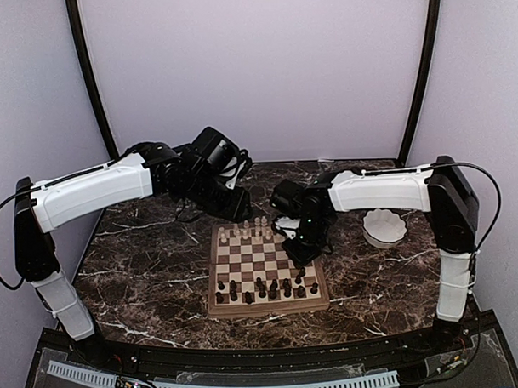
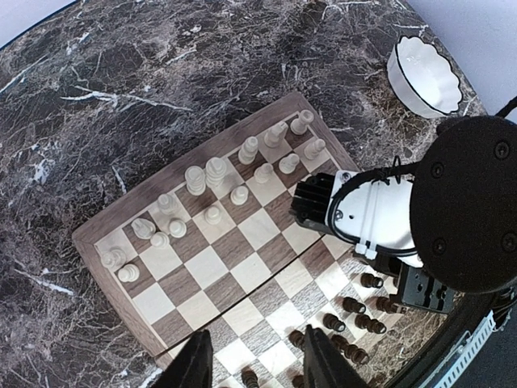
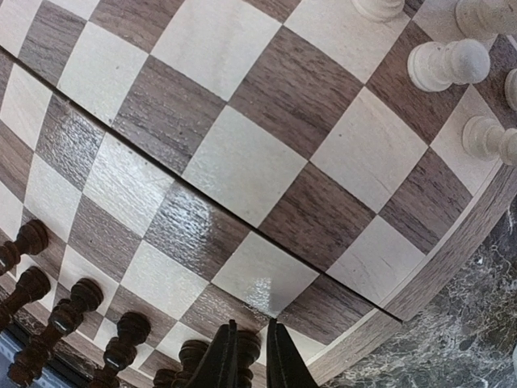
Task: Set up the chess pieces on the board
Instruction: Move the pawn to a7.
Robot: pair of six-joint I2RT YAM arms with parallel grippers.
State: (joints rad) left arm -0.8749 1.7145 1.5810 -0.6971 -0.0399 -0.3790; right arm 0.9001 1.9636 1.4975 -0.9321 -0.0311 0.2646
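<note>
Cream pieces (image 1: pixel 247 231) fill 2 upper rows of the board (image 1: pixel 267 309); dark pieces (image 1: pixel 262 289) below stand ragged. Right gripper (image 3: pixel 249 364) is narrowed about 1 dark piece (image 3: pixel 247 343), grip unconfirmed. Left gripper (image 2: pixel 257 368) is spread and empty.

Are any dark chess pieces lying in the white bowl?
No: in the left wrist view the white bowl is bare inside, and the dark pieces stand on the board.

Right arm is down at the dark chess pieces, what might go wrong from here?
1. The right end effector brackets one dark piece with a neighbouring dark piece right beside it; a finger may tip that neighbour.
2. The bracketed piece stands near the rim of the board; if it slips, it may roll onto the marble table.
3. The left end effector hangs open above the same board, so the arms might collide.
</note>
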